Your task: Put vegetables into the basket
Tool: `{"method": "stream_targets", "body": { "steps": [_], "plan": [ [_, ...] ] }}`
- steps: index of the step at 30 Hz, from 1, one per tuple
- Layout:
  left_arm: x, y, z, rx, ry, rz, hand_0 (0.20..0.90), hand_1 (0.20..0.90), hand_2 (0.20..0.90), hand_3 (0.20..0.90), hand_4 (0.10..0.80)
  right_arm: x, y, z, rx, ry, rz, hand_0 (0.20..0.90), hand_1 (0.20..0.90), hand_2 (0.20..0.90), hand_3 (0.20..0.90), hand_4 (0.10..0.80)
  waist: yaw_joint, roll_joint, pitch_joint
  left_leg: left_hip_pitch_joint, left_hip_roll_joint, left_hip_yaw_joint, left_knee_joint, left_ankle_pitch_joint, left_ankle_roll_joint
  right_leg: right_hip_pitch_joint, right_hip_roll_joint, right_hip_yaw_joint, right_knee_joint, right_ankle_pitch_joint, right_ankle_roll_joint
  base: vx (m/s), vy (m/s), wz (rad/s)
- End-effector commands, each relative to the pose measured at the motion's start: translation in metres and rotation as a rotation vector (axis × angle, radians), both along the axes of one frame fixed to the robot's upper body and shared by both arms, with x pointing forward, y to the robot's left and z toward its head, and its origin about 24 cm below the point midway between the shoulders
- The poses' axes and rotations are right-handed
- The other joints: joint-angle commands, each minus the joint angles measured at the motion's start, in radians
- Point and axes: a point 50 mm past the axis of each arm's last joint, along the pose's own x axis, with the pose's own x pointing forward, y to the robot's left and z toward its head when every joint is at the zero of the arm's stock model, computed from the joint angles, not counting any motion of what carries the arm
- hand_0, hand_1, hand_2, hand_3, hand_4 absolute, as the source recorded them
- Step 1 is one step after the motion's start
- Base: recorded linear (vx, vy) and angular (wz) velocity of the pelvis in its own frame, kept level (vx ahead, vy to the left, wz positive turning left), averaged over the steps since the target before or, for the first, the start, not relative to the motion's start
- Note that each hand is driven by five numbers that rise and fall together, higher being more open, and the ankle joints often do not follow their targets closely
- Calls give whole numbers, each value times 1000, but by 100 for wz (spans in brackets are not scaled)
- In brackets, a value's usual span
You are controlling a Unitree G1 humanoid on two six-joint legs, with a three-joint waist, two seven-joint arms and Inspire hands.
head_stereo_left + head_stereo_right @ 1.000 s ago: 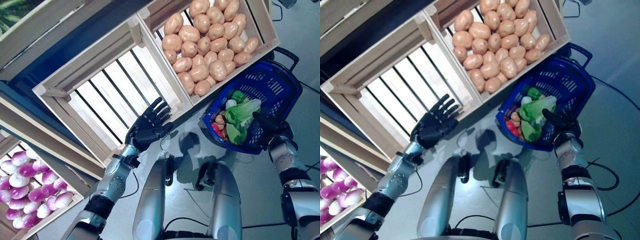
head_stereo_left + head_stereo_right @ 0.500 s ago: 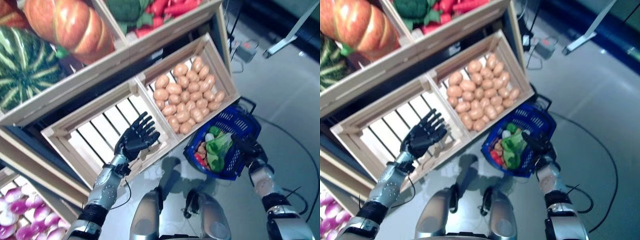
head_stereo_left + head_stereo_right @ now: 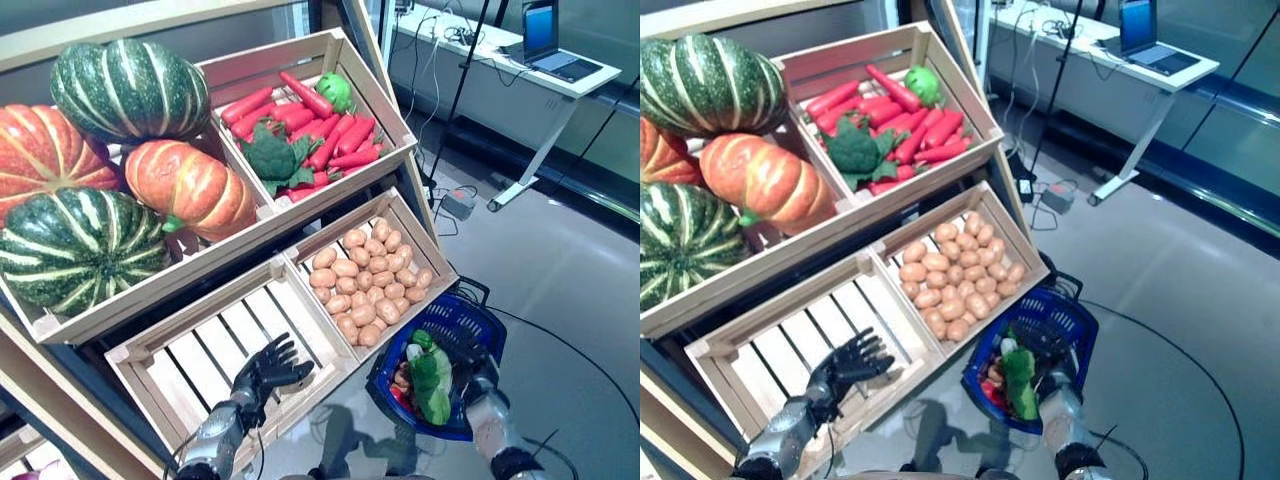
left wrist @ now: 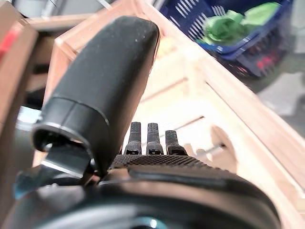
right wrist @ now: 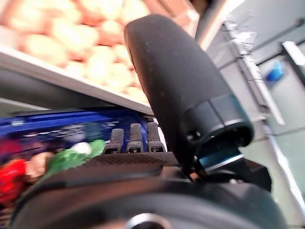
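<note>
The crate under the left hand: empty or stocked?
Empty. The slatted crate shows only bare boards, while the crate beside it holds potatoes. The left hand hovers open over its front edge, holding nothing.

Pale unfinished slatted wood crates (image 3: 200,350) at lower left, blue perforated plastic basket (image 3: 452,325) at lower right, matt-skinned potatoes (image 3: 368,285), and smooth glossy grey floor (image 3: 560,290).
</note>
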Motion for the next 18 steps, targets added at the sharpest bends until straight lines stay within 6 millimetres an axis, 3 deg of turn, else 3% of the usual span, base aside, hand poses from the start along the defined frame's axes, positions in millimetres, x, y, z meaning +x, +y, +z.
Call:
{"method": "stream_targets", "body": {
  "steps": [1, 4, 8, 13, 18],
  "plan": [
    [18, -2, 11, 75, -119, -61, 900, 900, 900, 900, 800, 2, 1, 0, 11, -40, 46, 900, 900, 900, 900, 800, -13, 7, -32, -18, -30, 8, -30, -1, 10, 4, 17, 39, -28, 51, -50, 0, 0, 0],
    [6, -9, 4, -35, -104, -66, 900, 900, 900, 900, 800, -24, 7, -19, 58, 61, 37, 900, 900, 900, 900, 800, -22, 11, -33, -5, -30, 18, -30, -10, 14, 15, 18, 41, -30, 47, -52, 21, 23, -5],
    [-3, -20, -3, -149, -92, -24, 900, 900, 900, 900, 800, -43, 14, -31, 40, 141, 60, 900, 900, 900, 900, 800, -28, 23, -30, 5, -34, 17, -30, -15, 17, 27, 20, 44, -37, 46, -53, 8, 28, -3],
    [-11, -27, -13, -182, -27, 36, 900, 900, 900, 900, 800, -49, 29, -36, 29, 177, 212, 900, 900, 900, 900, 800, -30, 27, -31, 8, -37, 3, -30, -16, 15, 39, 20, 38, -44, 42, -58, -5, 5, -1],
    [-16, -28, -18, -216, 14, 100, 900, 900, 900, 900, 800, -40, 40, -32, -3, 140, 354, 900, 900, 900, 900, 800, -23, 19, -35, 14, -39, -16, -30, -16, 13, 53, 18, 28, -49, 35, -61, -3, -11, 4]
  ]
}}
